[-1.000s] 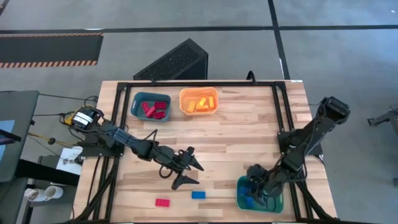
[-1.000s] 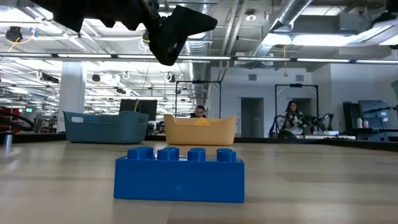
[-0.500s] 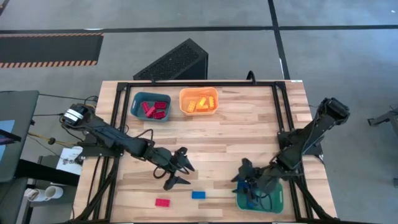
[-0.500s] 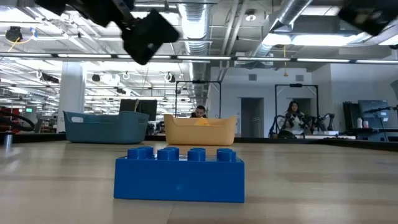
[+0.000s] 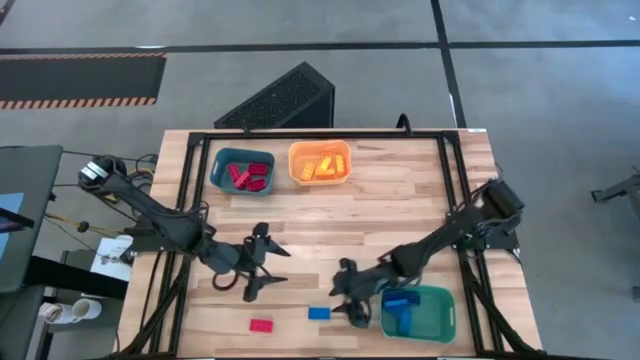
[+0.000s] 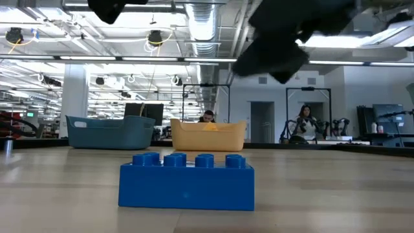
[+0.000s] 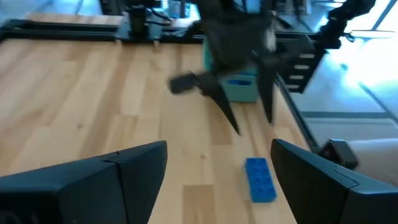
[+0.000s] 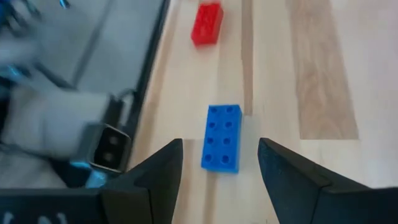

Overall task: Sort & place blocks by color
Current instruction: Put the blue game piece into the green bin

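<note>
Blue block point(image 5: 319, 313), studded and rectangular, lying flat near the front edge of the wooden bench point(image 5: 400, 200), with a red block point(image 5: 262, 325) to its left, apart from it. Right end effector point(image 5: 350, 300) just beside the blue block on its right; fingers apart, empty, touching nothing; in its wrist view the blue block point(image 8: 222, 137) lies on the bench between the two fingers point(image 8: 155, 171). Left end effector point(image 5: 262, 270) behind and left of the two blocks, fingers spread wide, holding nothing. Green bin point(image 5: 440, 325) at front right contains blue blocks; teal bin point(image 5: 222, 165) at the back holds red blocks, orange bin point(image 5: 298, 172) beside it holds orange ones.
</note>
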Robot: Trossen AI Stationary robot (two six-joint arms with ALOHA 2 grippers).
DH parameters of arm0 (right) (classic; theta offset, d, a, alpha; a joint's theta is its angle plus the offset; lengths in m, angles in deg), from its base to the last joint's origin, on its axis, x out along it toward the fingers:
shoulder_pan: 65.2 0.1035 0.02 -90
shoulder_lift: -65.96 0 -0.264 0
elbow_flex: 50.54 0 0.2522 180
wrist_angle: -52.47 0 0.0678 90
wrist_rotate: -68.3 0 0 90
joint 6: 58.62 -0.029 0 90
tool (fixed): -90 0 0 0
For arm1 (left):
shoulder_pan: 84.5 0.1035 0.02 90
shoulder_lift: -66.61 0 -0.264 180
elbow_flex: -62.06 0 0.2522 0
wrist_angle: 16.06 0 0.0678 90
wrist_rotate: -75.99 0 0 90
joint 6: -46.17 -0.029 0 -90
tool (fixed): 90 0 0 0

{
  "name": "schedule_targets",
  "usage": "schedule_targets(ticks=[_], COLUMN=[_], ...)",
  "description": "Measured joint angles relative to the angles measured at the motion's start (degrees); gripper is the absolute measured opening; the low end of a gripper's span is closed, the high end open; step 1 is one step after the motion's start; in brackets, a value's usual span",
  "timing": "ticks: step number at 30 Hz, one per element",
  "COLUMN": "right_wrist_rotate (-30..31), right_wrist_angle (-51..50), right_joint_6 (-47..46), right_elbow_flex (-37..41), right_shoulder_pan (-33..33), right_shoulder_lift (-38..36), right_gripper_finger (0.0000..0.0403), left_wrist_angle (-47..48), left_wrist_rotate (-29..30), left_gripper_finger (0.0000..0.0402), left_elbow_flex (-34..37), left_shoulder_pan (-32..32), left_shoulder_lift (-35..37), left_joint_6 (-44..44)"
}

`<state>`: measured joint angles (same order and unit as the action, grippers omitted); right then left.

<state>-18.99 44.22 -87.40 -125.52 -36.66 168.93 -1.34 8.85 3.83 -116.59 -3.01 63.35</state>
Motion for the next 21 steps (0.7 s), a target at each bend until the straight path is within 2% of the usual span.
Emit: schedule_targets(ticks=[6,11,15,21], right_wrist_rotate=[-0.8,-1.5,-1.5,0.6], right_wrist_angle=[-17.6,-25.8,-29.0,-29.7], right_joint_6=[6.7,9.1,9.2,7.2], right_elbow_flex=[-15.7,-25.5,-30.2,-31.6], right_shoulder_pan=[0.1,0.6,0.7,0.6], right_shoulder_lift=[11.3,18.2,21.2,23.8], right_gripper_finger=[0.023,0.023,0.023,0.023], left_wrist_angle=[1.3,1.3,1.4,1.7], left_wrist_rotate=[3.3,5.9,6.3,6.3], left_gripper_finger=[0.0272,0.0272,0.0272,0.0272], left_elbow_flex=[0.0,0.0,0.0,0.0], left_shoulder_pan=[-1.8,-1.8,-1.8,-1.8], left_shoulder_lift=[-0.3,-0.5,-0.5,-0.5], left_joint_6=[0.0,0.8,-0.1,-0.1])
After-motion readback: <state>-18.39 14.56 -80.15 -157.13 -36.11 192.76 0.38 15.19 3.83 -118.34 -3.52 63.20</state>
